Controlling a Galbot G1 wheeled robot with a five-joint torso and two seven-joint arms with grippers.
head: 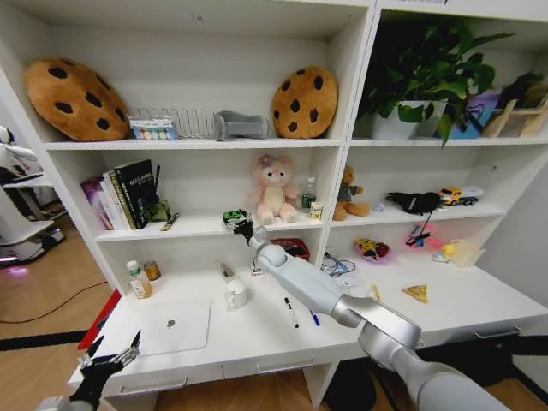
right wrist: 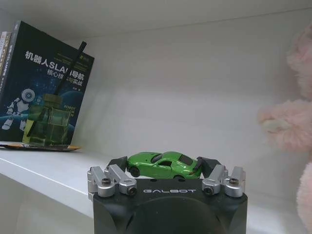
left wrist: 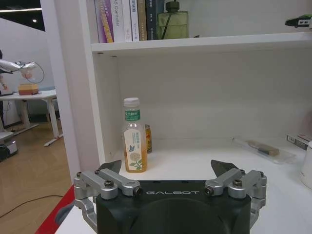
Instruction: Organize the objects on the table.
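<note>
1. The jaws of the right gripper (right wrist: pixel 165 166) pinch a tiny glossy green toy car (right wrist: pixel 164 165) from nose and tail, the car lying lengthwise between the dark fingertips (right wrist: pixel 120 163) over the middle shelf board (head: pixel 197 225).
2. In the head view that gripper (head: pixel 237 221) sits at the shelf's front edge, at about 9 o'clock from a pink plush toy (head: pixel 274 188) and 3 o'clock from a row of upright books (head: pixel 124 195).
3. A translucent green glass bottle (right wrist: pixel 46 119) stands before a dark glossy paperback (right wrist: pixel 44 80) on the same shelf.
4. The left gripper (head: pixel 111 353) hangs low off the front corner of the long white desk top (head: pixel 257 330), its jaws spread with nothing between them.
5. A closed silver-white laptop (head: pixel 171 326) lies flat near the desk's 8 o'clock area.
6. Two thin pens, a black pen (head: pixel 292 312) and a blue pen (head: pixel 314 318), lie just beside each other near the middle front.
7. A white ceramic mug (head: pixel 236 294) stands at 1 o'clock from the laptop.
8. A clear plastic bottle of amber drink (left wrist: pixel 134 136) stands at the desk's back corner.
</note>
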